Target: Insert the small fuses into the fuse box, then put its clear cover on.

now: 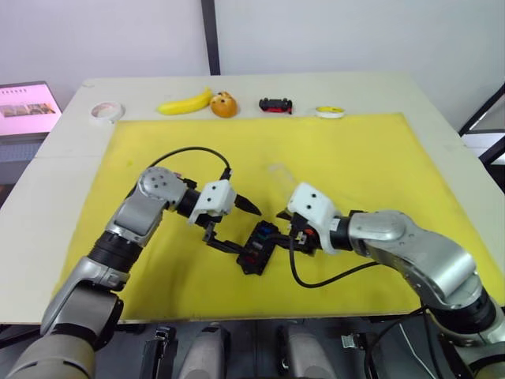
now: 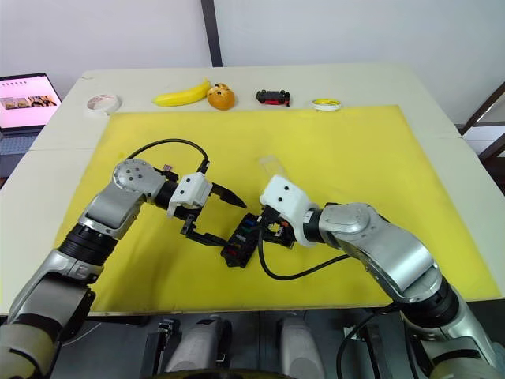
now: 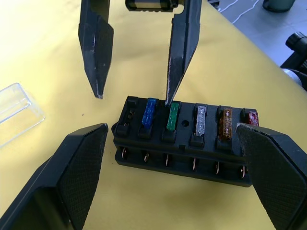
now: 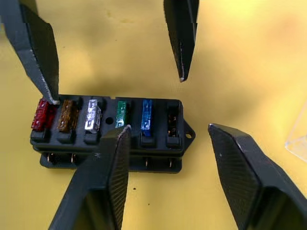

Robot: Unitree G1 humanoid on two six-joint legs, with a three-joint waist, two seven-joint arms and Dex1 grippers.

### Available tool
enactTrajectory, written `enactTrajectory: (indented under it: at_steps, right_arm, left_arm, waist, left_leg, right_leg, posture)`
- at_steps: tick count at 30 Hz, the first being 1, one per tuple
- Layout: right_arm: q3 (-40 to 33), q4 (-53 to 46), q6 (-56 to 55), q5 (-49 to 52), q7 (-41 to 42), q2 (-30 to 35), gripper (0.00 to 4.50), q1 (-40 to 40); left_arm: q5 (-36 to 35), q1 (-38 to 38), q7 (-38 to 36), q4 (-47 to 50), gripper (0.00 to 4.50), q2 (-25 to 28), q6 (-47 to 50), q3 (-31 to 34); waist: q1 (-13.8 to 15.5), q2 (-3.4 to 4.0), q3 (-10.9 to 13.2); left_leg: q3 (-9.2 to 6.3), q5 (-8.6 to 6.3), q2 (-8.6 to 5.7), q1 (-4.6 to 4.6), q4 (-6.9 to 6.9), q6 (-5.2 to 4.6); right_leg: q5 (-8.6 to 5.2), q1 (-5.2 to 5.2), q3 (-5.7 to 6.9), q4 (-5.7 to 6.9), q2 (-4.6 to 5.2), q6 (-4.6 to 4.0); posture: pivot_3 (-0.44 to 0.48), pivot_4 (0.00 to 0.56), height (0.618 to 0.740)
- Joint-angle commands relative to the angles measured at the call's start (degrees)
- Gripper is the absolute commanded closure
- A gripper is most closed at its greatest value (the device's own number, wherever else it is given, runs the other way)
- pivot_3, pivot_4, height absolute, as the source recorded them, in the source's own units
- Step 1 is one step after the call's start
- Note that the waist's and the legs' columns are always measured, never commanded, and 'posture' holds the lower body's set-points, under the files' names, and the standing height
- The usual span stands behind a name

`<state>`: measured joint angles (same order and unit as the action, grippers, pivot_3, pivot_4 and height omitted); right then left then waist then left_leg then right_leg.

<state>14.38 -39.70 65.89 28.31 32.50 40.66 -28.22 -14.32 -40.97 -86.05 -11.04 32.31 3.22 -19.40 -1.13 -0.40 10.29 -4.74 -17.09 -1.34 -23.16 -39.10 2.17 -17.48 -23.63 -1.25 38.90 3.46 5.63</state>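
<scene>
The black fuse box point(image 1: 256, 246) lies on the yellow mat near the table's front. Blue point(image 3: 150, 112), green point(image 3: 171, 116), clear point(image 3: 199, 120), brown point(image 3: 224, 122) and red point(image 4: 42, 115) small fuses sit in one row of it; the end slot beside the blue one is empty. My left gripper point(image 1: 249, 231) is open at the box's left side, one fingertip point(image 4: 52, 98) by the green fuse. My right gripper point(image 1: 282, 225) is open at its right side, one fingertip point(image 3: 169, 98) at the red fuse. Neither holds anything. The clear cover point(image 3: 14, 108) lies on the mat just beyond the box.
Along the mat's point(image 1: 371, 158) far edge lie a banana point(image 1: 185, 103), an orange object point(image 1: 224, 104), a black-and-red toy car point(image 1: 275, 104) and a yellow tape roll point(image 1: 330, 112). A white tape roll point(image 1: 105, 112) and a lit screen point(image 1: 28, 106) are at the far left.
</scene>
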Motion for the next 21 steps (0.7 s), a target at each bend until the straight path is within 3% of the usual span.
enactTrajectory:
  at_steps: [1,5,6,8,12,21]
  right_arm:
    - [-3.37,-2.93,-1.05,1.12,0.68,0.27,1.71,-0.99]
    - [-7.06,-2.79,-5.17,3.64,1.42,-3.09,1.71,2.75]
    - [-7.29,-2.59,-7.36,3.71,1.92,-3.82,1.95,4.15]
    - [-6.79,-2.11,-11.07,3.51,2.81,-5.15,2.51,7.05]
    - [-4.9,0.74,-17.08,0.8,2.56,-7.2,4.46,10.34]
    - [-2.92,5.73,-22.27,-2.51,3.1,-7.9,4.46,12.91]
  left_arm:
    - [-0.34,0.06,-0.18,1.47,0.0,0.25,-0.76,1.44]
    - [-0.73,0.18,-0.92,1.73,0.0,0.75,-0.67,1.65]
    - [-0.85,0.14,-1.12,1.74,0.0,0.87,-0.63,1.75]
    - [-1.17,0.02,-1.63,1.71,0.0,1.01,-0.58,1.95]
    - [-1.58,-0.02,-2.32,1.85,0.0,1.16,-0.43,2.14]
    - [-0.91,-0.25,-2.62,1.15,0.0,1.18,-1.05,2.04]
  waist:
    - [-0.01,0.0,0.0]
    - [0.03,-0.01,0.0]
    - [0.05,0.0,0.0]
    - [0.1,0.0,0.0]
    - [-0.07,0.0,0.0]
    - [-0.05,0.0,0.0]
  left_leg:
    - [0.0,0.0,0.0,0.0,0.0,0.0]
    - [-0.01,0.0,0.0,0.0,0.0,0.0]
    - [-0.01,-0.01,0.0,0.0,0.0,-0.01]
    - [0.0,-0.01,0.0,0.0,0.0,-0.02]
    - [0.04,-0.01,-0.02,0.01,-0.01,-0.03]
    - [0.03,-0.01,-0.02,0.04,-0.01,-0.03]
  right_leg:
    - [0.0,0.0,0.0,0.0,0.0,0.0]
    - [0.0,0.01,0.0,0.0,-0.01,0.0]
    - [0.0,0.01,0.0,0.0,-0.01,0.0]
    - [0.0,0.01,0.0,0.01,-0.01,0.0]
    - [0.0,0.0,-0.02,0.03,0.01,0.0]
    - [0.0,0.01,-0.03,0.05,-0.01,0.01]
  posture:
    - [0.0,0.15,0.74]
    - [0.0,0.15,0.74]
    - [0.0,0.15,0.74]
    - [0.0,0.15,0.74]
    - [0.0,0.15,0.74]
    - [0.0,0.15,0.74]
